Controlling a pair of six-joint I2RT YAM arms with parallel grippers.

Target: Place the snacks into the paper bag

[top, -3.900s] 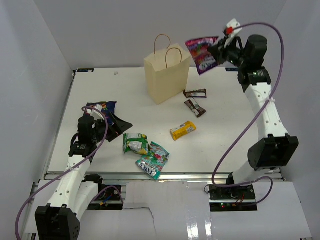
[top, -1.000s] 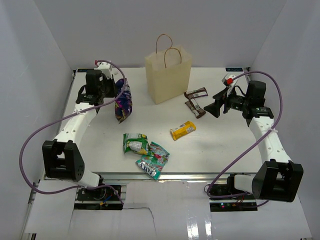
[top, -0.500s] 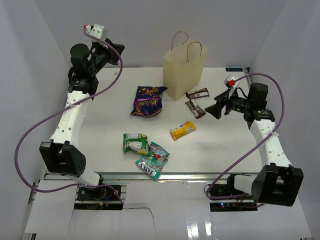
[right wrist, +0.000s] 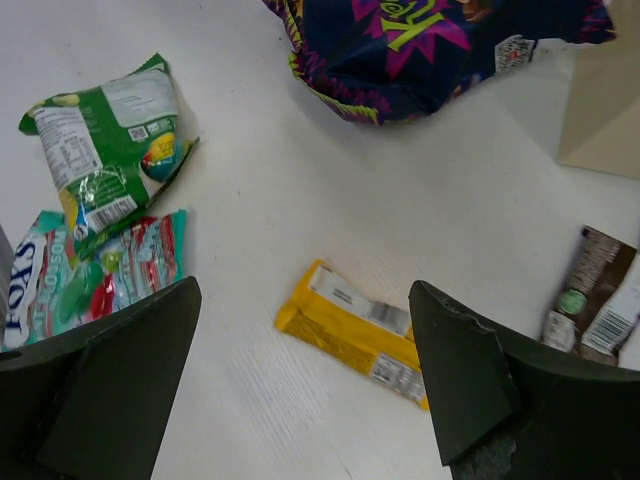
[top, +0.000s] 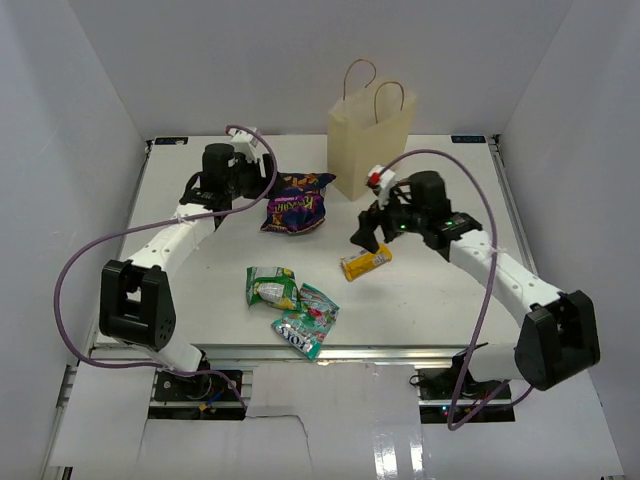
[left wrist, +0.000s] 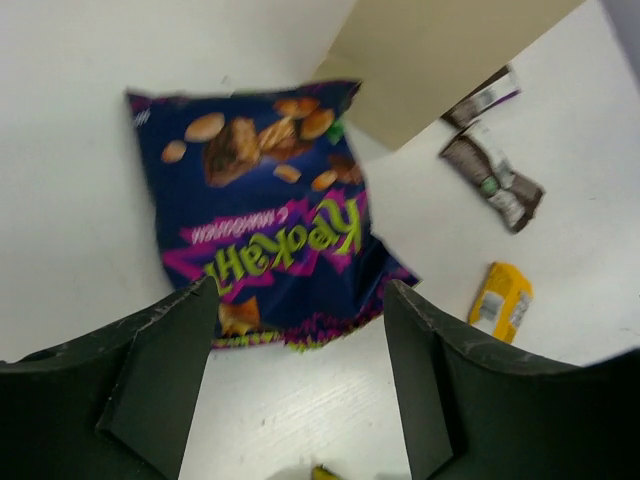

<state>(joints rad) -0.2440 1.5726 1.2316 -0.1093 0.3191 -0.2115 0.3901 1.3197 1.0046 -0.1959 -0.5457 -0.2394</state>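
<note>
The cream paper bag (top: 372, 140) stands upright at the back of the table. A purple snack bag (top: 293, 210) lies flat to its left. My left gripper (top: 252, 182) hovers open just left of that bag (left wrist: 270, 220), holding nothing (left wrist: 300, 330). A yellow bar (top: 365, 261) lies mid-table, and my right gripper (top: 365, 235) hangs open right above it (right wrist: 355, 335), empty (right wrist: 305, 297). A green pouch (top: 270, 287) and a teal pouch (top: 307, 320) lie near the front. Two dark brown bars (left wrist: 495, 185) beside the paper bag (left wrist: 440, 60) are covered by the right arm in the top view.
White walls close in the table on the left, back and right. From the right wrist I see the green pouch (right wrist: 110, 150) and teal pouch (right wrist: 80, 280) to the left, the purple bag (right wrist: 420, 50) ahead, and a brown bar (right wrist: 590, 300) at the right edge.
The left gripper let go of the purple bag, which now lies on the table; the arm swung up, then came back down beside it. The paper bag shifted right. The right arm moved left over the yellow bar.
</note>
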